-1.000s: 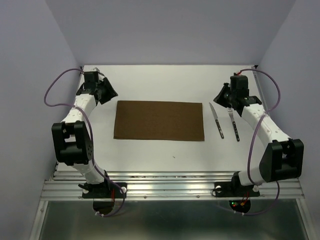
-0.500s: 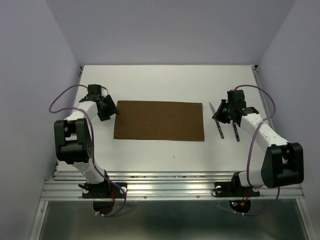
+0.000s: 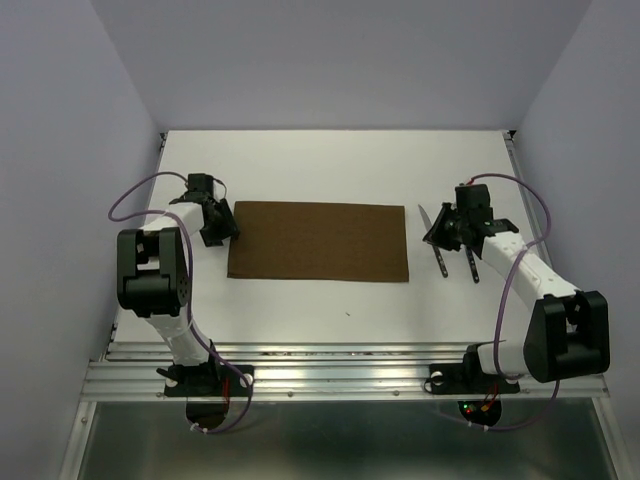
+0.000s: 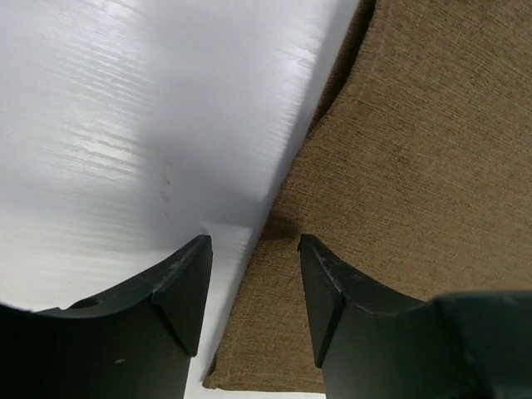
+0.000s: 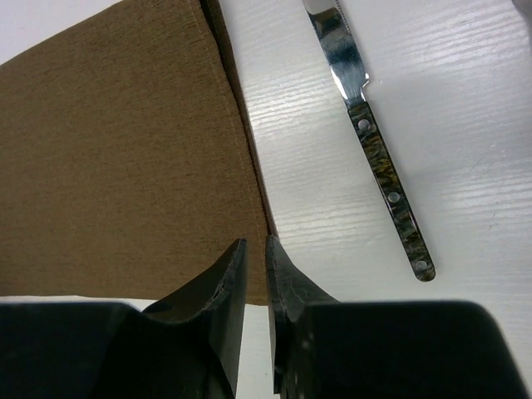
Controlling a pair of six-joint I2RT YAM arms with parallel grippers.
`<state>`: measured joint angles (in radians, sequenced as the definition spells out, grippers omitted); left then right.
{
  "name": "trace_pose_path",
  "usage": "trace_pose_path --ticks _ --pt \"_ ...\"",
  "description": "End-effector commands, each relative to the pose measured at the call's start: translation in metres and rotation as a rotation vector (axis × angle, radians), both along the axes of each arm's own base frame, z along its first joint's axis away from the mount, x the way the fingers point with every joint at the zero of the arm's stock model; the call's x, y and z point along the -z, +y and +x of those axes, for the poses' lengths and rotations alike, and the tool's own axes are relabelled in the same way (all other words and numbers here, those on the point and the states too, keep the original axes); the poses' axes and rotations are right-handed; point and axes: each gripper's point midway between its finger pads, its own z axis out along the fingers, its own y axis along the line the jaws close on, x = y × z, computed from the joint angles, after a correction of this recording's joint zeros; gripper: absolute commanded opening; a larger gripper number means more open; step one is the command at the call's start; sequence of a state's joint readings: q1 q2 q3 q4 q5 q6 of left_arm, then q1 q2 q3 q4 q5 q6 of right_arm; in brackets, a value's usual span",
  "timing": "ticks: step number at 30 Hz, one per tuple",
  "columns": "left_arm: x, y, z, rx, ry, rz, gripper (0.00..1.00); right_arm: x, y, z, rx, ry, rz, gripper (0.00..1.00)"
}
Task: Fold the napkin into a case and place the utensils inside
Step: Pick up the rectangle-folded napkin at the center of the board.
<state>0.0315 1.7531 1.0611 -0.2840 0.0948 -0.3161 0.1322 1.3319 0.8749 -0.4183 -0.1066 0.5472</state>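
Brown napkin (image 3: 318, 241) lies flat; your left gripper (image 4: 253, 245) stands open astride its left edge, your right gripper (image 5: 255, 246) is nearly closed at its right edge, and you cannot tell whether it pinches cloth.

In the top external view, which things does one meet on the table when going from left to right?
left gripper → napkin → knife → fork
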Motion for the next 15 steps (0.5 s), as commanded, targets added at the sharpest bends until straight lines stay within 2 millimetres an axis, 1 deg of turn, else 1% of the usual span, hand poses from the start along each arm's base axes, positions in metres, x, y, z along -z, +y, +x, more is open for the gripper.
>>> trace_pose_path --ticks 1,2,3,6,8,9,10,12,13,15 --pt "0.024 -0.005 -0.022 0.023 0.098 0.022 0.53 -0.011 0.003 0.003 -0.021 -0.060 0.002 0.21" --pt "0.026 -0.006 -0.024 0.024 0.106 0.027 0.52 -0.011 0.003 0.003 -0.021 -0.058 0.004 0.21" --pt "0.028 -0.019 -0.026 0.057 0.114 0.033 0.50 -0.011 0.003 0.003 -0.020 -0.058 0.003 0.21" --pt "0.030 -0.022 -0.028 0.063 0.126 0.060 0.45 -0.011 0.003 0.004 -0.019 -0.059 0.006 0.21" --pt "0.031 -0.021 -0.029 0.057 0.135 0.076 0.44 -0.012 0.003 0.005 -0.020 -0.064 0.006 0.21" --pt "0.031 -0.021 -0.029 0.058 0.135 0.076 0.41 -0.012 0.003 0.005 -0.019 -0.064 0.005 0.21" --pt "0.031 -0.021 -0.029 0.058 0.135 0.076 0.40 -0.012 0.002 0.005 -0.018 -0.064 0.002 0.21" --pt "0.032 -0.021 -0.030 0.059 0.139 0.078 0.38 -0.008 0.000 0.004 -0.013 -0.056 -0.012 0.21" --pt "0.032 -0.023 -0.029 0.061 0.139 0.076 0.35 -0.005 -0.001 0.003 -0.012 -0.048 -0.019 0.21" --pt "0.035 -0.018 -0.029 0.051 0.152 0.107 0.28 0.004 -0.004 0.002 -0.004 -0.028 -0.036 0.21"
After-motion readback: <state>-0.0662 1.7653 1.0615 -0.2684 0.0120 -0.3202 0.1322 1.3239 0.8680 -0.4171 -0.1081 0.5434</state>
